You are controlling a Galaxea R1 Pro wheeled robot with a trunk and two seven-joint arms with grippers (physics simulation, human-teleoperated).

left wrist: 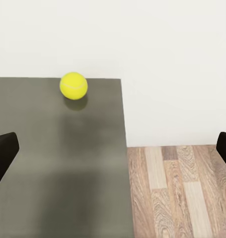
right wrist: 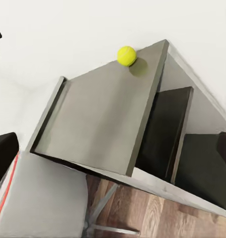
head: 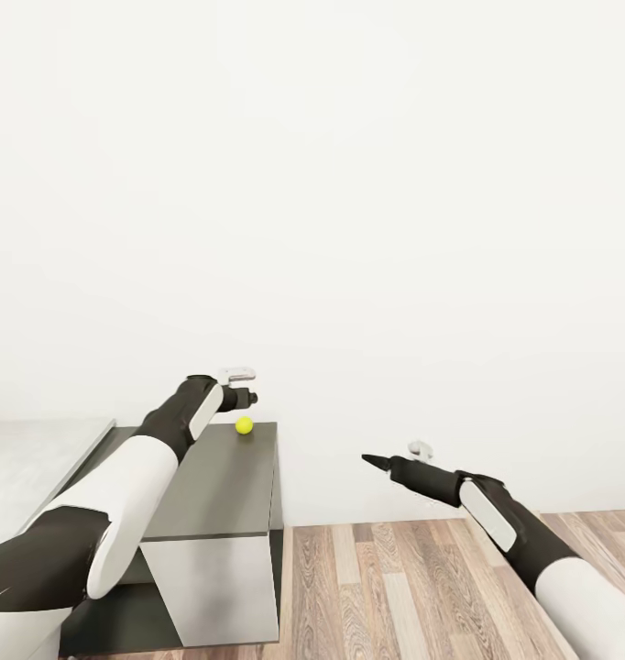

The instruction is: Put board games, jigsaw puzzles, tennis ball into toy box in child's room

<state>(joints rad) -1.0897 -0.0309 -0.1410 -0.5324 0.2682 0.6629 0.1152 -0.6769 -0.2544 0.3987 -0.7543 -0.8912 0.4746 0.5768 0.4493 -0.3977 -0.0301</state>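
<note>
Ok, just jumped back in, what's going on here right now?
The robot faces a white wall, beside the dark grey section of the table. The tennis ball sits loose on that top, near its far edge by the wall. The left pincer hangs above the ball, fingers wide apart in the left wrist view, holding nothing. The right pincer is out over the wood floor, off to the side, also empty.

A plain white wall rises behind everything and meets a wood-plank floor of brown and grey boards. In the right wrist view, a pale grey surface with a red edge stripe is partly seen.
</note>
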